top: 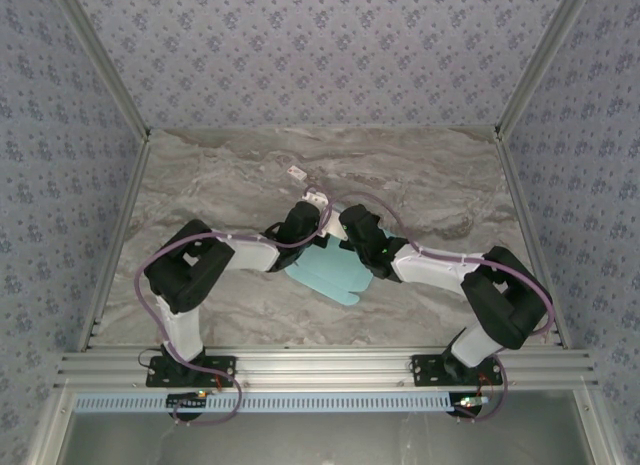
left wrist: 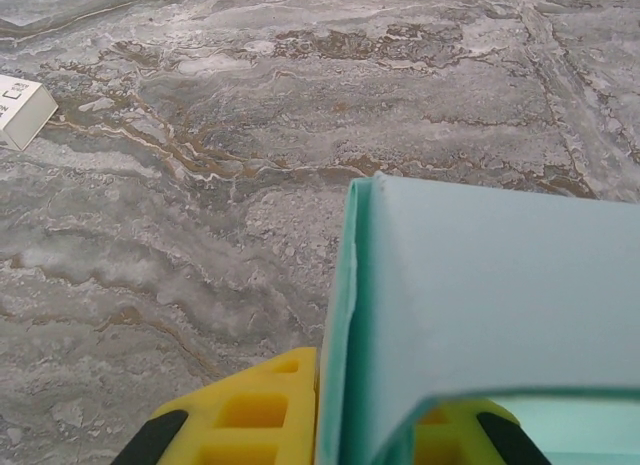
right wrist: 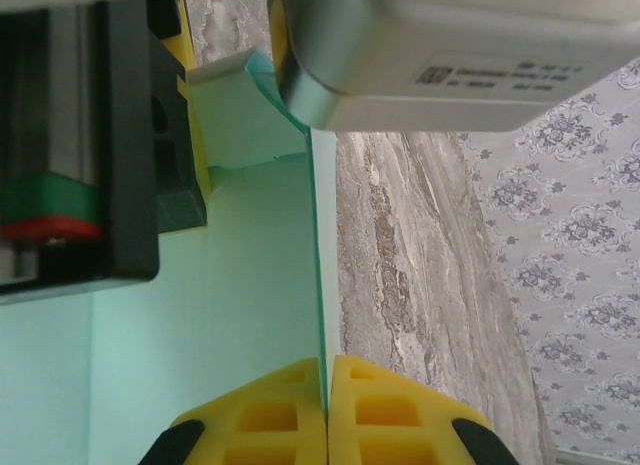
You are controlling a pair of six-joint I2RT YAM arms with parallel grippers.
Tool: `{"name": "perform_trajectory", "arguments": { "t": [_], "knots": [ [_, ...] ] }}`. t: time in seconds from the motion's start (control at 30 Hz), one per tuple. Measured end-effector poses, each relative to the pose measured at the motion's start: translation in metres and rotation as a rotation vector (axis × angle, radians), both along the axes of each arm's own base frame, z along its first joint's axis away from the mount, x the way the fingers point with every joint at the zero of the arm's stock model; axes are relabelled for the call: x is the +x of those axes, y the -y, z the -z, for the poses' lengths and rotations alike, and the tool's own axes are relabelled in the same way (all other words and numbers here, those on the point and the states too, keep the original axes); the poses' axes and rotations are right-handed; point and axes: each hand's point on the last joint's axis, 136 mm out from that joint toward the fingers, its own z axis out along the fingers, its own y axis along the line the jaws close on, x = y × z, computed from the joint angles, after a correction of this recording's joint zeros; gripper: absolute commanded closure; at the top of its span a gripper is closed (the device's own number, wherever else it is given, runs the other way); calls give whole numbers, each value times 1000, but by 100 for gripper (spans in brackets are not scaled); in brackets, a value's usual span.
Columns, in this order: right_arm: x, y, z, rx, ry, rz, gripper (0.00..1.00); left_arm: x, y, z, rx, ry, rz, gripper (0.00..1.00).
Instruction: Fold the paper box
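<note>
Right pincer [right wrist: 327, 373] around paper box [right wrist: 220, 285] edge

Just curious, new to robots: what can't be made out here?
Top view: the left arm and right arm cover part of the paper box.
Left wrist view: the box hides whether the left gripper pinches it.
Same view: white tag cut by left edge, print too small.
</note>
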Motion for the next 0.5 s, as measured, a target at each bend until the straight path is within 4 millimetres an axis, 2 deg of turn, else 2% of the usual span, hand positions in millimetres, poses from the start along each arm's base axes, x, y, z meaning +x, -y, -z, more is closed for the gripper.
{"name": "perform_trajectory", "arguments": {
  "t": [0.2,0.37,0.5],
  "knots": [
    [1,2,-1,-7,6,13,100,0,2,-2,-24,4,15,76],
    [2,2,-3,1,9,18,100,3,-6,-6,-49,6,11,59],
    [1,0,-2,6,5,18,100,1,-13,-5,-47,-1,14,50]
  ]
}}
